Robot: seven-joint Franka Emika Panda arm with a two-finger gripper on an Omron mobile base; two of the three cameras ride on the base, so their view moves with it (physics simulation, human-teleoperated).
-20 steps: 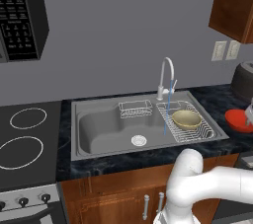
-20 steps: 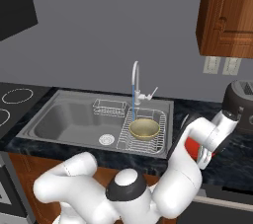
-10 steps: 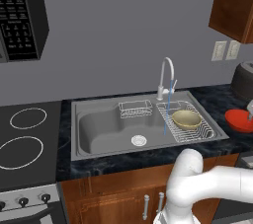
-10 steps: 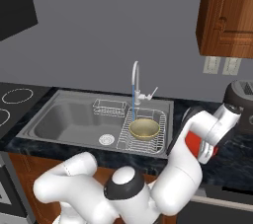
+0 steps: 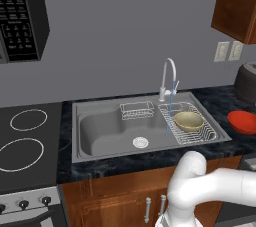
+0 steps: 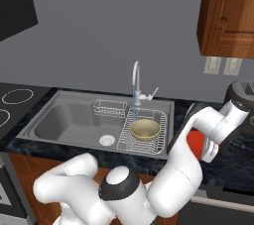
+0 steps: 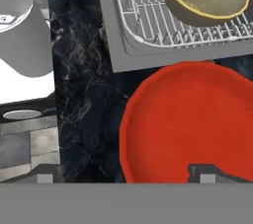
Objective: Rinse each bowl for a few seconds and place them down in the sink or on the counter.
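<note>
My gripper, jaws spread wide and holding nothing, hovers over the red bowl on the counter just beside the sink; the tan bowl sits on the sink's wire rack.

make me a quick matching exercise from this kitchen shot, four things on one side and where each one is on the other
Things:
1. tan bowl
2. red bowl
3. tap
4. gripper

Places:
A. on the counter, right of the sink
B. open above the red bowl
C. on the wire rack in the sink
D. at the sink's back edge, water running

Pairs: 1-C, 2-A, 3-D, 4-B
</note>
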